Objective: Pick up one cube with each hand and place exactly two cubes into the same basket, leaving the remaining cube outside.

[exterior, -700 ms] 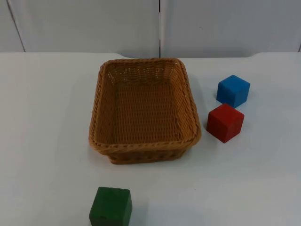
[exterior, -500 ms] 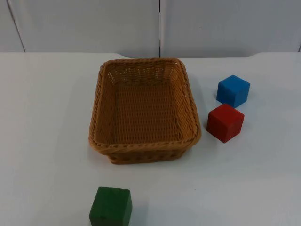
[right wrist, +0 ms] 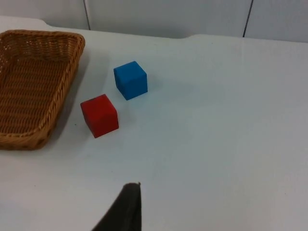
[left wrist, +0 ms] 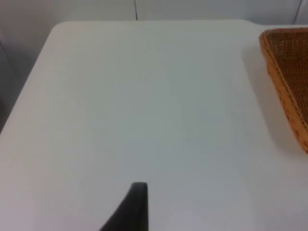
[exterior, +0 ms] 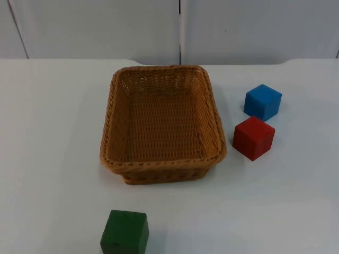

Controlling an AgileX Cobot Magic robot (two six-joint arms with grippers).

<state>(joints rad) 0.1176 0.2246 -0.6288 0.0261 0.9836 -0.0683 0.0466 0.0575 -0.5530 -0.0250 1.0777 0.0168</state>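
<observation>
With nothing grasped yet, the right gripper (right wrist: pixel 126 211) waits back from the red cube (right wrist: pixel 99 115) and blue cube (right wrist: pixel 130 80), its opening unreadable, the wicker basket (right wrist: pixel 29 130) standing beyond them to one side; the left gripper (left wrist: pixel 130 209), likewise unreadable, waits over bare table (left wrist: pixel 144 106), clear of the basket.

Tan woven basket (exterior: pixel 161 124) — blue cube (exterior: pixel 262 101), red cube (exterior: pixel 253 137), green cube (exterior: pixel 125 233) — white table (exterior: pixel 47 132).

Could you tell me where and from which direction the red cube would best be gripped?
Probably from straight above, fingers closing on two opposite vertical faces of the red cube. It sits turned corner-on in the top view, so the right gripper would likely need to rotate to match. The faces away from the blue cube and the basket look freest, though both stand apart.
</observation>
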